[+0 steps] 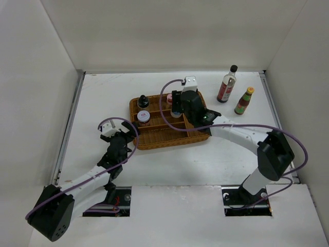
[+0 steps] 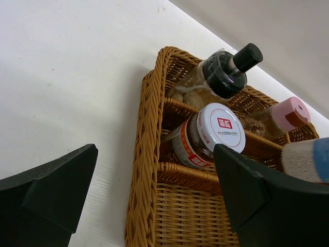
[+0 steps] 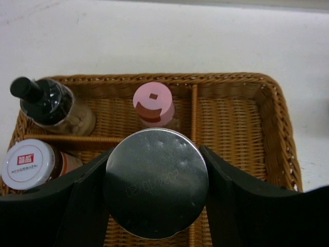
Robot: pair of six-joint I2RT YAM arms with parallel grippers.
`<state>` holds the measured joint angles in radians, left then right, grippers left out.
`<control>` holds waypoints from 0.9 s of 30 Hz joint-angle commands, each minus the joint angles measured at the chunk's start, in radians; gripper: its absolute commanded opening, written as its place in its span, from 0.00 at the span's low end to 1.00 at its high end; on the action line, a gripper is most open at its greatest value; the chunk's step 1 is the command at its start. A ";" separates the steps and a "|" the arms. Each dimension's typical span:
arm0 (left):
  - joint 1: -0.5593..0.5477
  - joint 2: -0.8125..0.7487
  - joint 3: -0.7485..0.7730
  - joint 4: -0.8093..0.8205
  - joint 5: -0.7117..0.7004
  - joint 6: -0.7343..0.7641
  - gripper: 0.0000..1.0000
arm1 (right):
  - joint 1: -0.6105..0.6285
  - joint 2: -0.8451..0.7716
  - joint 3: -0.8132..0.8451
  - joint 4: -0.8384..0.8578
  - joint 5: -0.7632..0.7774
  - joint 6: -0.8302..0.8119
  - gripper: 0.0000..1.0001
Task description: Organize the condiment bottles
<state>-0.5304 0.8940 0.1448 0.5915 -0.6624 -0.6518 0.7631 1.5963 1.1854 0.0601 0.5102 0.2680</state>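
My right gripper point(image 1: 178, 110) point(image 3: 156, 186) is shut on the white-and-blue container point(image 3: 156, 190), its round silvery end facing the wrist camera, over the middle of the wicker tray point(image 1: 169, 144). In the tray stand the squat black-capped bottle point(image 1: 143, 101) point(image 3: 46, 100), the short white-lidded jar point(image 1: 144, 117) point(image 3: 28, 163) and the pink-capped bottle point(image 1: 169, 99) point(image 3: 153, 104). The tall clear red-labelled bottle point(image 1: 226, 85) and the green-and-yellow-capped bottle point(image 1: 244, 101) stand on the table at the back right. My left gripper point(image 1: 117, 135) point(image 2: 154, 190) is open and empty by the tray's left end.
The tray's left rim point(image 2: 141, 154) lies between my left fingers in the left wrist view. The tray's right compartment point(image 3: 231, 128) holds nothing. White walls close off the table at the back and both sides.
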 commanded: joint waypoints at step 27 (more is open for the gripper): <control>0.025 0.000 -0.011 0.039 0.044 -0.028 1.00 | -0.017 -0.019 0.062 0.049 -0.059 0.017 1.00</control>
<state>-0.5110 0.8936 0.1432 0.5934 -0.6323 -0.6643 0.7868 1.7348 1.2510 0.0673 0.4572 0.2901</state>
